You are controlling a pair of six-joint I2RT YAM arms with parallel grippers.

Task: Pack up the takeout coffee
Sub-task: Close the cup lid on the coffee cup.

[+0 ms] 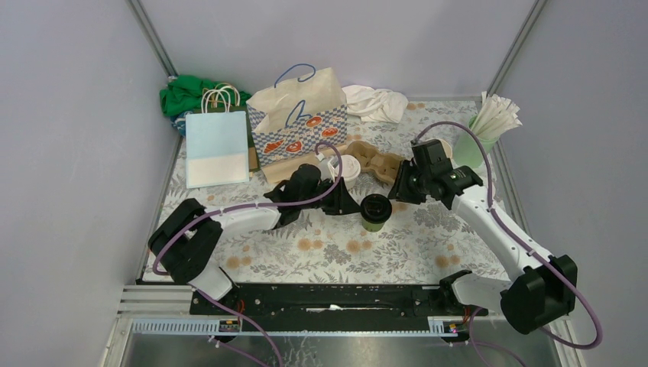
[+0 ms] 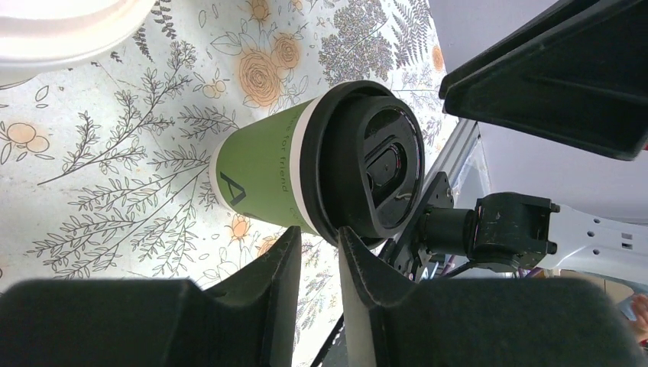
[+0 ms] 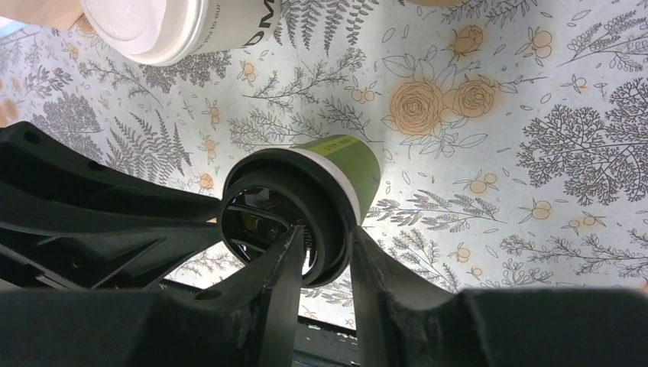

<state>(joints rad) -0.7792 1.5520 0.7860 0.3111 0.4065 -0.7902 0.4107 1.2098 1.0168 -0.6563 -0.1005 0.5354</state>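
A green takeout coffee cup (image 1: 376, 212) with a black lid stands upright mid-table; it also fills the left wrist view (image 2: 260, 172) and the right wrist view (image 3: 348, 164). My left gripper (image 1: 354, 205) comes at it from the left, and its narrow-set tips (image 2: 319, 235) are part open at the lid's rim. From the right, my right gripper (image 1: 395, 196) hovers close by, part open and still clear of the cup. A second cup (image 1: 348, 167) with a white lid stands just behind, beside the cardboard carrier (image 1: 380, 162).
A checked paper bag (image 1: 298, 126) and a light blue bag (image 1: 217, 147) stand at the back left. A mint tumbler of wrapped straws (image 1: 477, 145) is at the back right. White cloth (image 1: 376, 103) and green cloth (image 1: 183, 95) lie by the far wall.
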